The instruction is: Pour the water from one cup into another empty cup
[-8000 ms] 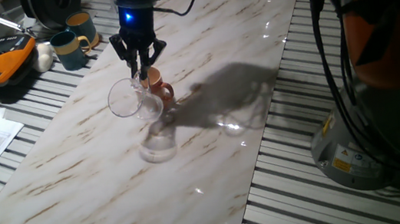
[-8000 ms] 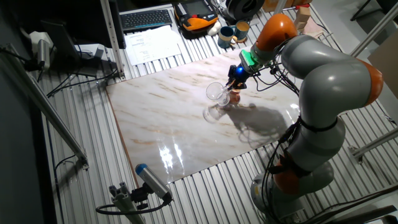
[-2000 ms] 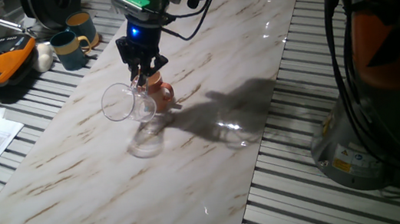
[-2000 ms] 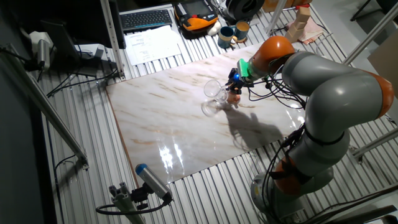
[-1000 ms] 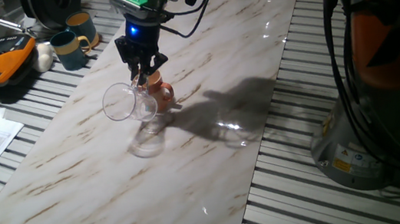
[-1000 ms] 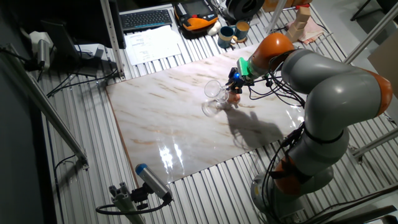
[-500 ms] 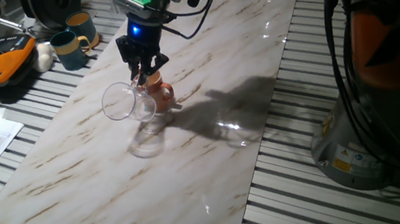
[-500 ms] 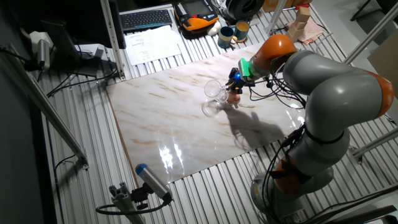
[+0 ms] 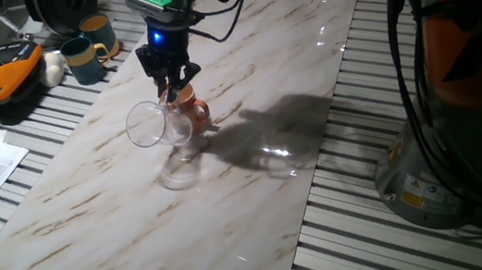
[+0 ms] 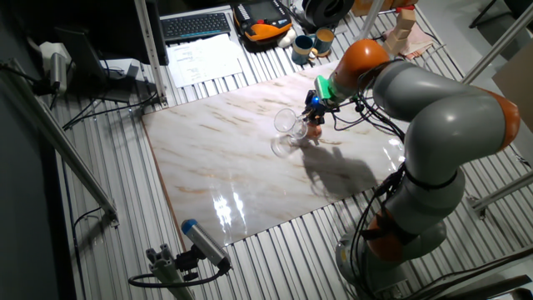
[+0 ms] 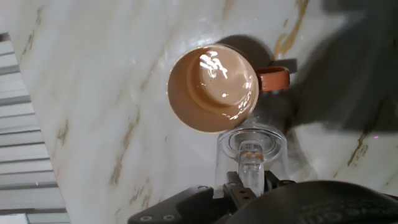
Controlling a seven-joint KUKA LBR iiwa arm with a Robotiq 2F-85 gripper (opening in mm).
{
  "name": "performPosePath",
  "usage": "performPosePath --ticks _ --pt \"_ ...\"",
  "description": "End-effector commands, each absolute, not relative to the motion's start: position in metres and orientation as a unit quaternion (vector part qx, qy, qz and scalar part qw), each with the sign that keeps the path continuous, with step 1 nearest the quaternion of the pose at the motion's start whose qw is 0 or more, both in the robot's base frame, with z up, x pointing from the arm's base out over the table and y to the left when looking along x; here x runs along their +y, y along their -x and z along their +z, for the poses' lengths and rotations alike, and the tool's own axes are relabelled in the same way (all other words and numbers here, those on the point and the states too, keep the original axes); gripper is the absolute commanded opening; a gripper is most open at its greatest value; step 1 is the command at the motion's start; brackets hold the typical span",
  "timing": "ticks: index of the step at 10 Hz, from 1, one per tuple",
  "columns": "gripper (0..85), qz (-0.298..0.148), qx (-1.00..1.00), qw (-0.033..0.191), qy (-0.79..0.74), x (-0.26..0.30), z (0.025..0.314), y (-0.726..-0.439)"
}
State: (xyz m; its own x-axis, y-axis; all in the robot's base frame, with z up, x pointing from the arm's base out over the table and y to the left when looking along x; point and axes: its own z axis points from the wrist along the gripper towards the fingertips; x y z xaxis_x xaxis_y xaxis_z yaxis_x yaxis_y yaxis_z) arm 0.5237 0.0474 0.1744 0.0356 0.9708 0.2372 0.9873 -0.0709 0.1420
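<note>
Clamped on the handle of the glass mug (image 9: pixel 153 125), the gripper (image 9: pixel 169 85) holds it tipped well over in the air, mouth swung out to the side, right beside the terracotta mug (image 9: pixel 191 112), which stands on the marble tabletop (image 9: pixel 257 189). From the hand view the glass mug (image 11: pixel 250 151) sits just below the rim of the terracotta mug (image 11: pixel 212 88), whose inside glints as though wet; I judge some water (image 11: pixel 214 68) is already in there, though I cannot tell how much, if any, remains in the glass.

What worries me is the aim. In the fixed views the glass mouth seems to face away from the terracotta mug, so anything left could run onto the marble rather than in. The pinch is on a thin loop handle, too; a slippery wet glass could twist or drop. And the two mugs sit close, so a careless swing back upright may knock the small one over.
</note>
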Motion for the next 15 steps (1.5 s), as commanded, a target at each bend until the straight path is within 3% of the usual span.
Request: performPosePath --ticks 1,3,7,10,15 --pt "0.0 -0.147 -0.682 0.040 0.715 0.047 0.174 -0.524" --pt "0.0 -0.183 -0.680 0.068 0.706 0.047 0.174 -0.524" --pt "0.0 -0.213 -0.685 0.110 0.688 0.047 0.174 -0.524" --pt "0.0 -0.200 -0.692 0.111 0.684 0.047 0.174 -0.524" --pt "0.0 -0.184 -0.686 0.086 0.699 0.071 0.173 -0.530"
